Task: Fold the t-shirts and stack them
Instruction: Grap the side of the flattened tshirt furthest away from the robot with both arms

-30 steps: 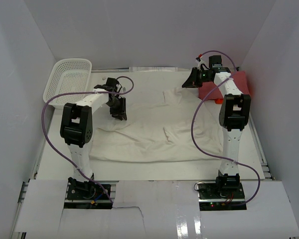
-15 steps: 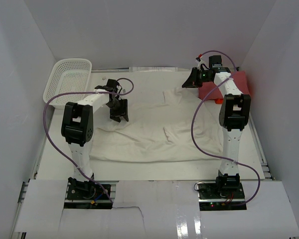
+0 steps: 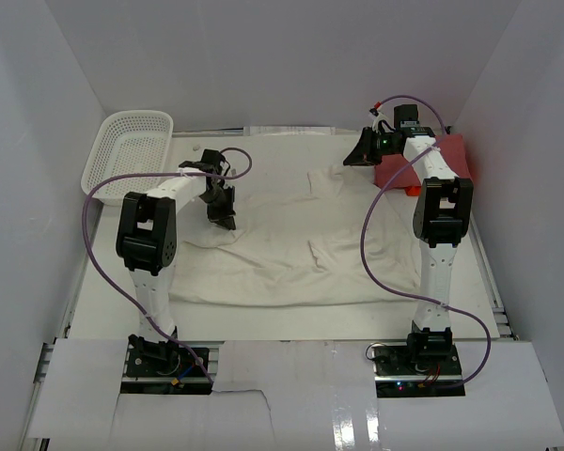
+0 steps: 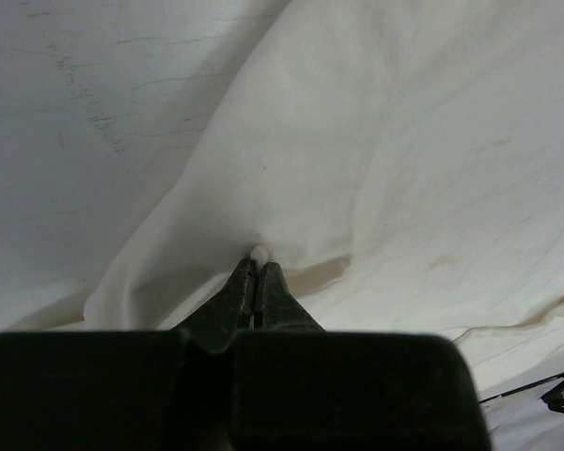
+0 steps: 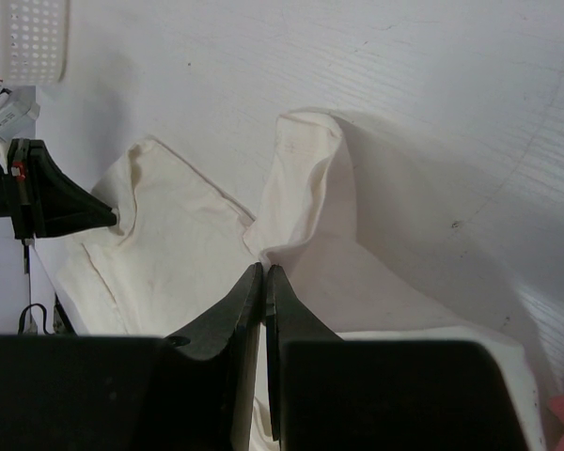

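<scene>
Cream t-shirt (image 3: 291,254) is lying spread on counter (image 3: 99,287), long axis L-R, w/ left fingers (image 4: 244,293) pinching shut on its left edge and right fingers (image 5: 248,303), also closed, sitting at far-right corner.

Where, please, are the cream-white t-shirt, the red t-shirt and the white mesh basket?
cream-white t-shirt (image 3: 291,254), top view, its spread middle.
red t-shirt (image 3: 459,155), top view, its bare right edge.
white mesh basket (image 3: 132,155), top view, its bare floor.
</scene>
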Motion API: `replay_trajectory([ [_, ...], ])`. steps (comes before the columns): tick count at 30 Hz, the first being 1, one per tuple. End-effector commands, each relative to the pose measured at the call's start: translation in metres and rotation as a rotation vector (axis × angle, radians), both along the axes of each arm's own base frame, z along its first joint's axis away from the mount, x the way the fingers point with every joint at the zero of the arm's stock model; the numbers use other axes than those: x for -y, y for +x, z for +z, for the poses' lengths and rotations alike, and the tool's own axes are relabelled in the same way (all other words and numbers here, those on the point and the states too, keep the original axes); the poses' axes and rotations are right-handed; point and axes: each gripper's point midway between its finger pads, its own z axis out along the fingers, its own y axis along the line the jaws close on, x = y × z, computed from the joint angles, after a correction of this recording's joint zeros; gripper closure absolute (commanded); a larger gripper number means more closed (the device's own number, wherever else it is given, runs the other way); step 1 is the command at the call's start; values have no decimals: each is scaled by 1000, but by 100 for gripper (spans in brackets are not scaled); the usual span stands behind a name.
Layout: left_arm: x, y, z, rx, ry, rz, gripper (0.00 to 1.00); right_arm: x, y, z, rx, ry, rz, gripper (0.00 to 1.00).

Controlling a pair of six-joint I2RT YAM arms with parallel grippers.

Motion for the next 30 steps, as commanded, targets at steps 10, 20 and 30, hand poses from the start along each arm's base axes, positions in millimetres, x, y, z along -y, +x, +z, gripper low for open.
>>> replay_trajectory([
  [10, -41, 69, 106, 338, 24, 252, 100, 2, 4, 37, 89, 0, 4, 92],
  [20, -99, 121, 114, 390, 59, 473, 100, 23, 13, 51, 133, -71, -78, 92],
  [30, -121, 110, 57, 257, 87, 531, 100, 63, 20, 66, 127, -32, -155, 92],
])
